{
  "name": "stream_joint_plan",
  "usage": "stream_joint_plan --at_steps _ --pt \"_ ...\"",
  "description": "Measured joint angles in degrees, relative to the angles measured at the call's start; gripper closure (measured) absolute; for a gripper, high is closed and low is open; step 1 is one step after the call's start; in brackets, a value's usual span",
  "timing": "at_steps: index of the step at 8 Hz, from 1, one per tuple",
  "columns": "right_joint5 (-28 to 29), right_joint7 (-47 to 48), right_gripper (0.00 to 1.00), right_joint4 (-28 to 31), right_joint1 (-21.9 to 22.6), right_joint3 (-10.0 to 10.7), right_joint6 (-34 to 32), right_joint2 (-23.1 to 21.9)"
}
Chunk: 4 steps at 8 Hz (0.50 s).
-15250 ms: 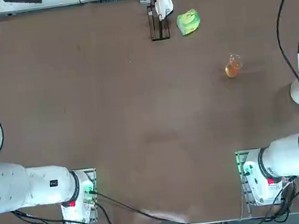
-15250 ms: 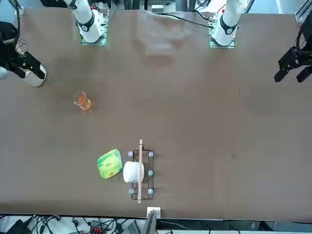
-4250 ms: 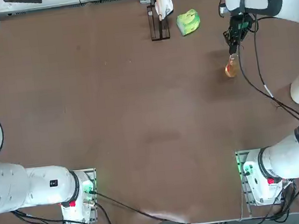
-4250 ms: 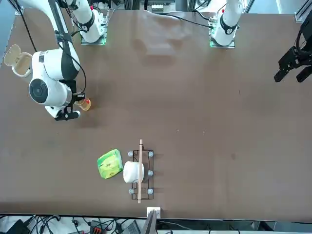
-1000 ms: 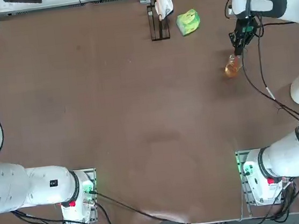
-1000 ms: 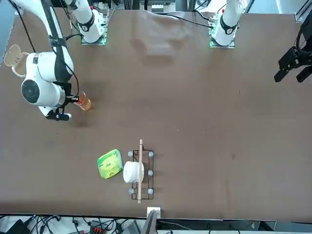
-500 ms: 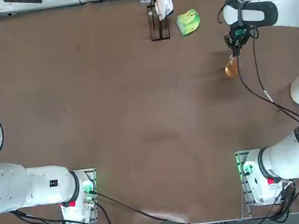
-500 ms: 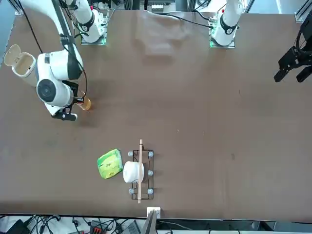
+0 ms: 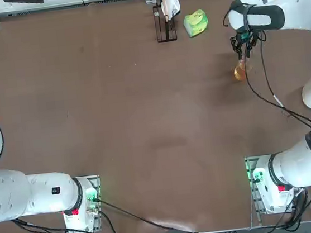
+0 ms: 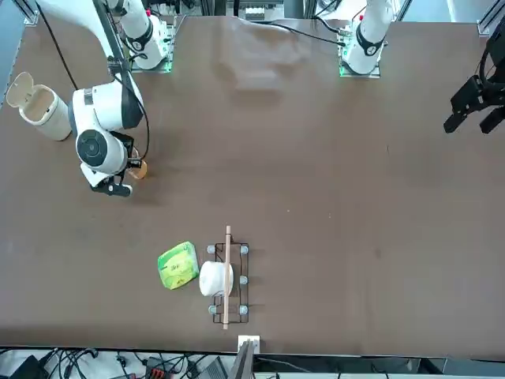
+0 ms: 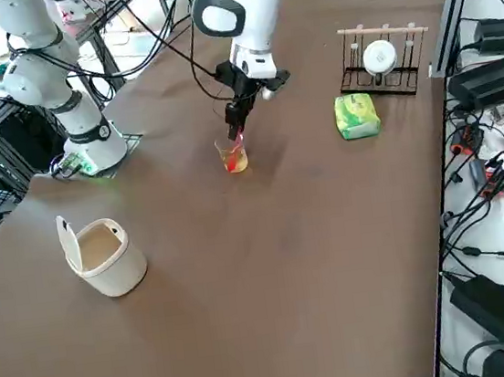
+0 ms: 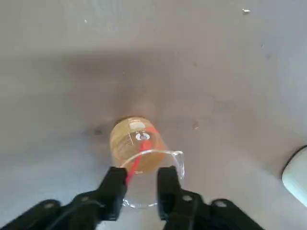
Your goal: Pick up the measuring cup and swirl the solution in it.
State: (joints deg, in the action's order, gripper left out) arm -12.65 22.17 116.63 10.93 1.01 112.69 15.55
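The measuring cup (image 9: 241, 72) is a small clear glass vessel standing upright on the brown table, far right of centre; it also shows in the right side view (image 11: 233, 157) and partly behind the wrist in the front view (image 10: 139, 169). The orange solution (image 12: 128, 143) fills its lower part, and a thin red line runs down inside it. My right gripper (image 12: 141, 184) points down directly over the cup's rim (image 12: 178, 156). Its two black fingers (image 12: 115, 188) are parted, a gap showing between them, at the near side of the rim. From overhead the gripper (image 9: 242, 55) sits just beyond the cup.
A green-yellow packet (image 9: 196, 22) and a wire rack (image 9: 165, 30) holding a white cup stand at the far edge. A white lidded bin (image 11: 104, 253) sits near the right edge. A black cable (image 9: 265, 95) hangs from the arm across the table.
The wrist has shifted a little leftward over the cup, and the fingers, shut several seconds ago, have parted. The cup stands in the same spot.
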Motion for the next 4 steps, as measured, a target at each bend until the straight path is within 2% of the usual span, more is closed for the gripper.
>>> stream_joint_plan --at_steps 2,3,4 --pt "0.0 0.0 0.13 -1.8 1.7 -0.1 -2.4 -0.2" --pt "0.0 0.0 0.0 -3.2 2.8 -0.2 -4.6 -0.4" --pt "0.0 0.0 0.0 -4.9 3.7 -0.2 -6.6 -0.6"
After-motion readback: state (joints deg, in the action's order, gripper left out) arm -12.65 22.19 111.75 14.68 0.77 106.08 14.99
